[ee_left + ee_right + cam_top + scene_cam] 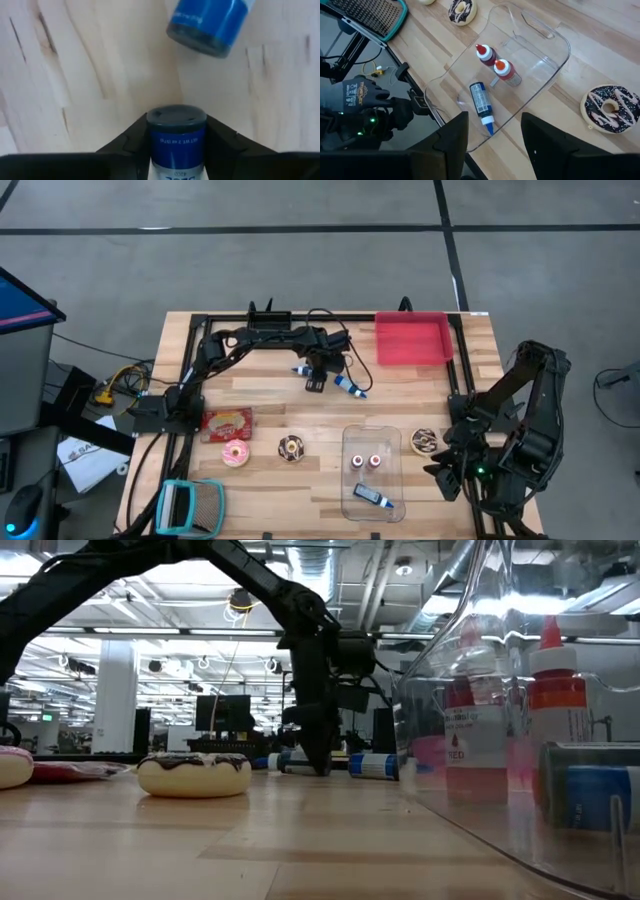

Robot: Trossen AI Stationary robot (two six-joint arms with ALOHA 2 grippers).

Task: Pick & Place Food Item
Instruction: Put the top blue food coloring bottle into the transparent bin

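Two blue and white tubes lie on the wood at the far middle of the table. One tube [176, 142] sits between the fingers of my left gripper [316, 382], which is shut on it. The other tube [351, 387] [210, 22] lies just beyond it, free on its side. In the low view my left gripper [318, 762] reaches down to the table between both tubes. My right gripper [492, 145] hangs open and holds nothing above the near right, beside a clear tray [348, 480]. My left gripper pinches the tube between its two fingers, on the two sides of its dark blue end [156, 131]. The fingers come from above, pointing down, and lie across the tube. The tube lies flat on the table.
The clear tray holds two red bottles [497, 64] and a blue tube [481, 102]. A red tray [412, 338] stands at the far right. Three donuts [236, 453] [291, 448] [424, 442], a red packet [227, 422] and a teal tool [190, 506] lie nearer.
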